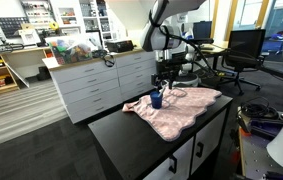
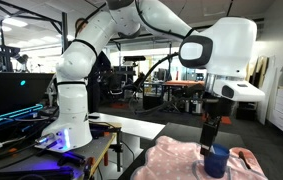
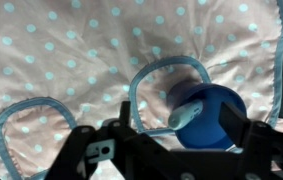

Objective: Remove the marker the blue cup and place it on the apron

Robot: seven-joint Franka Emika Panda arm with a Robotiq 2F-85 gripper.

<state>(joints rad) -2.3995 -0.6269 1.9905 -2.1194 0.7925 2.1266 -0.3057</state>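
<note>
A small dark blue cylindrical cup [image 3: 213, 118] stands on the rumpled, pale pink dotted apron [image 3: 71, 50] spread over the black worktop [image 1: 131, 135]. The slim marker [image 3: 186, 113] leans inside the cup. Above the cup the Robotiq gripper [image 3: 166, 138] hangs, jaws wide apart, gripping nothing. A blue-edged apron pocket lies beside the cup.

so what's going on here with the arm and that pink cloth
The white robot arm's gripper hangs just above a small dark blue cylindrical cup. The cup stands on a pale pink, dotted cloth apron spread over a black counter. In the wrist view the slim marker sits inside the cup, and the jaws are open with nothing gripped. The marker has not yet been lifted out.
</note>
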